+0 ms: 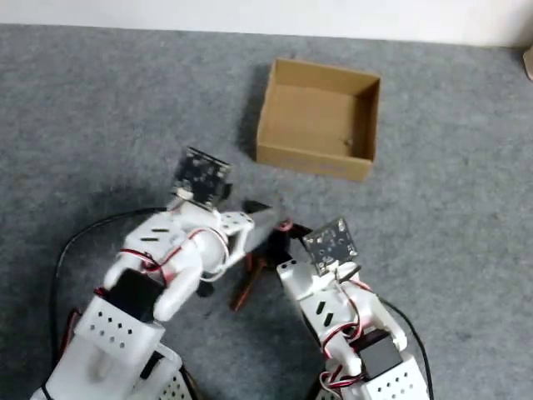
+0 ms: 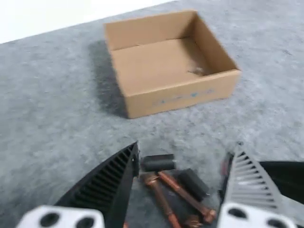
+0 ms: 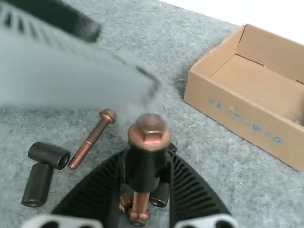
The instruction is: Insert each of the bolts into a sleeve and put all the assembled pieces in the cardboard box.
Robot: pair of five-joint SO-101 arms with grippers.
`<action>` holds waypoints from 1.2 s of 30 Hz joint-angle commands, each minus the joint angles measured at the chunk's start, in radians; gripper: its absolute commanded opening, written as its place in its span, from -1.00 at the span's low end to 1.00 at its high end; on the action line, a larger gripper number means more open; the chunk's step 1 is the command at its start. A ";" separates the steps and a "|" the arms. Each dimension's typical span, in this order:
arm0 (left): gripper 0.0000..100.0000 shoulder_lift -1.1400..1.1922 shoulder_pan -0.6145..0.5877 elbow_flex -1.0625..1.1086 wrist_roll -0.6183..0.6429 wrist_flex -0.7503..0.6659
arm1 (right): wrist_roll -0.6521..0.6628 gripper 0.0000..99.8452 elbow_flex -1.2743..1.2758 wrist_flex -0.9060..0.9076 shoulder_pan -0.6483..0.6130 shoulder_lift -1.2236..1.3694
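My right gripper (image 3: 147,164) is shut on a black sleeve (image 3: 146,166) held upright, with a copper bolt (image 3: 148,132) standing in it, head up. Beside it on the carpet lie a loose bolt (image 3: 92,138) and two black sleeves (image 3: 49,155) (image 3: 37,184). My left gripper (image 2: 187,151) hangs open above the pile, and between its fingers lie two sleeves (image 2: 158,162) (image 2: 192,184) and crossed bolts (image 2: 183,194). In the high view both grippers (image 1: 254,218) (image 1: 281,242) meet over the parts, a short way in front of the open cardboard box (image 1: 316,117), which holds no parts.
The other bolts (image 1: 246,285) lie under the two grippers. A black cable (image 1: 62,258) loops on the grey carpet by the left arm. Open carpet surrounds the box (image 2: 171,90) on all sides.
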 commanded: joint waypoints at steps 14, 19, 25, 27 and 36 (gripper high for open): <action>-0.42 0.552 -0.417 -0.208 0.118 -0.071 | 0.101 -0.99 -0.114 0.054 0.154 0.031; -0.42 0.648 -0.443 -0.205 0.121 -0.164 | 0.101 -0.99 -0.378 -0.030 0.200 0.403; -0.42 0.659 -0.447 -0.170 0.121 -0.232 | 0.097 -0.99 -0.981 -0.051 0.271 1.095; -0.42 0.659 -0.447 -0.154 0.117 -0.264 | 0.098 -0.99 -1.207 -0.031 0.315 1.311; -0.42 0.659 -0.447 -0.156 0.117 -0.264 | 0.097 -0.99 -2.356 0.386 0.435 2.282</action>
